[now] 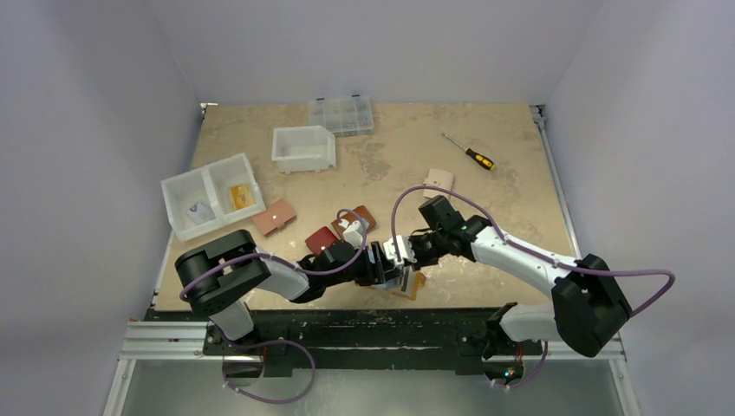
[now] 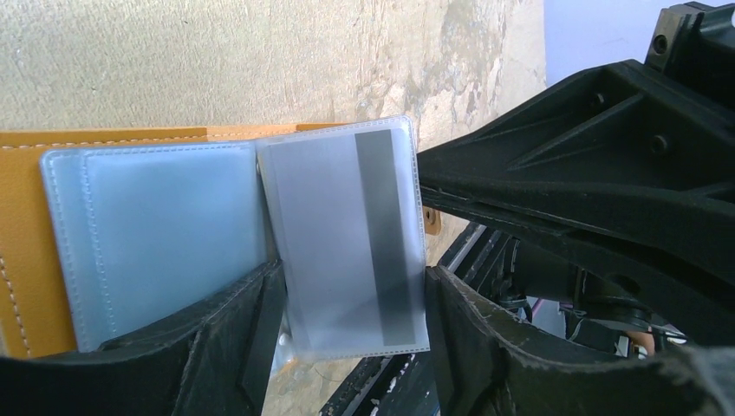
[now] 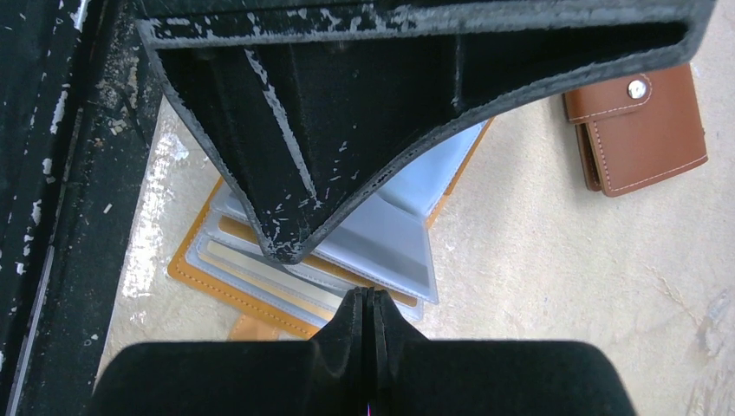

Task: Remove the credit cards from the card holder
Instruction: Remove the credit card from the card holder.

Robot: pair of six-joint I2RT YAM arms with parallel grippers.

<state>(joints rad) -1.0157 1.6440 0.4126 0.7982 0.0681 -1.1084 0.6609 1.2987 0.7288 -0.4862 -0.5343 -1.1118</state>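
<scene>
Your card holder lies open with its clear sleeves fanned out. Your left gripper is spread apart over the card holder, 1 finger on each side of a frosted sleeve that holds a credit card with a dark stripe. Your right gripper is pressed together, its tips at a sleeve edge of the card holder. Whether it pinches the plastic, you cannot tell. 1 brown wallet lies near the card holder, not touching it.
</scene>
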